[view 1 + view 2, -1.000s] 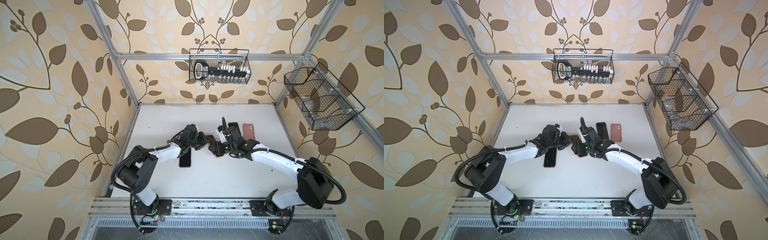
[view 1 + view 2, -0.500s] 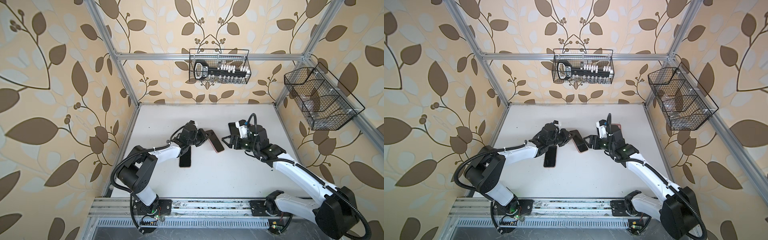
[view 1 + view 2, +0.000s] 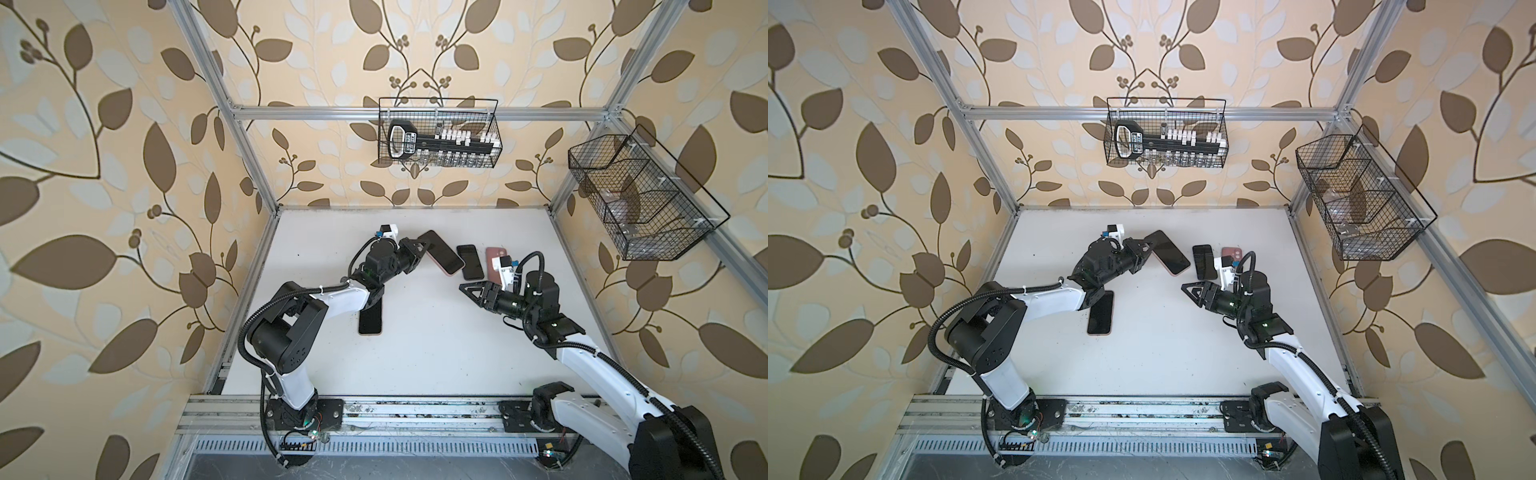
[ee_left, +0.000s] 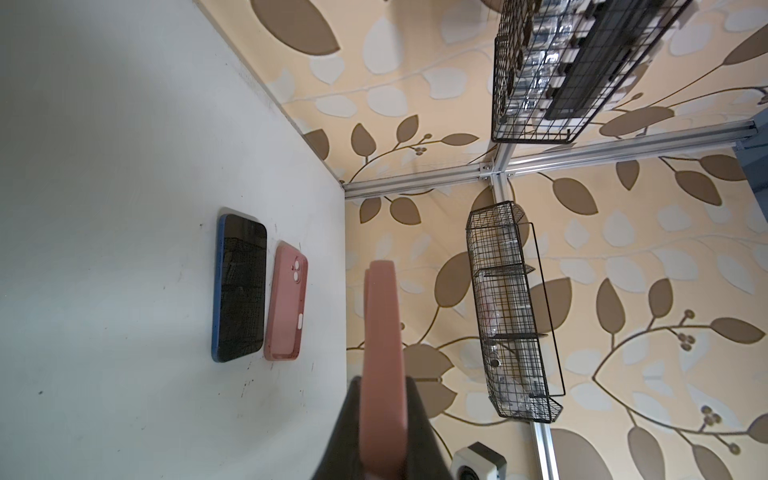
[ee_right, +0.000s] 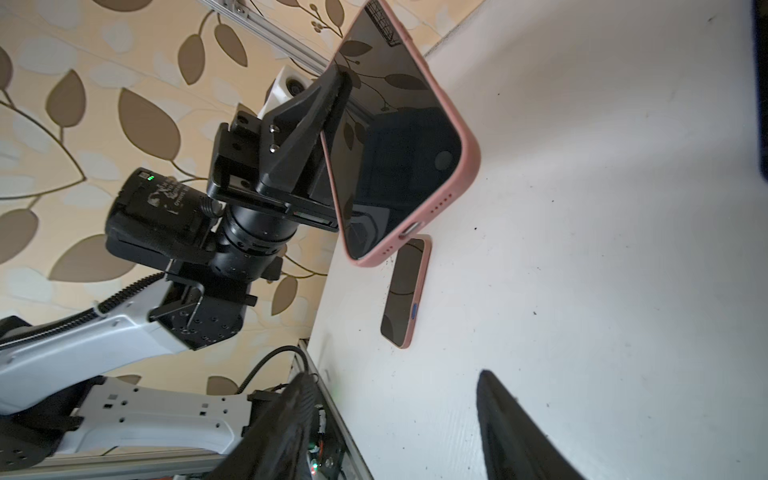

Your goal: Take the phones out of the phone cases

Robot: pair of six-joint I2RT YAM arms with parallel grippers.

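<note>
Grips cased phone (image 3: 442, 253) by one end in left claw (image 3: 420, 248), above surface (image 3: 415, 353); aims its long axis diagonally toward the open, empty right claw (image 3: 468, 291).

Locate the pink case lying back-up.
The pink case lies on the right side of the table in both top views, just right of the dark phone.

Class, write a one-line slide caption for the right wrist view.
Left gripper holds a pink-cased phone off the table, a second cased phone lying flat on it; open right gripper in foreground.
</note>
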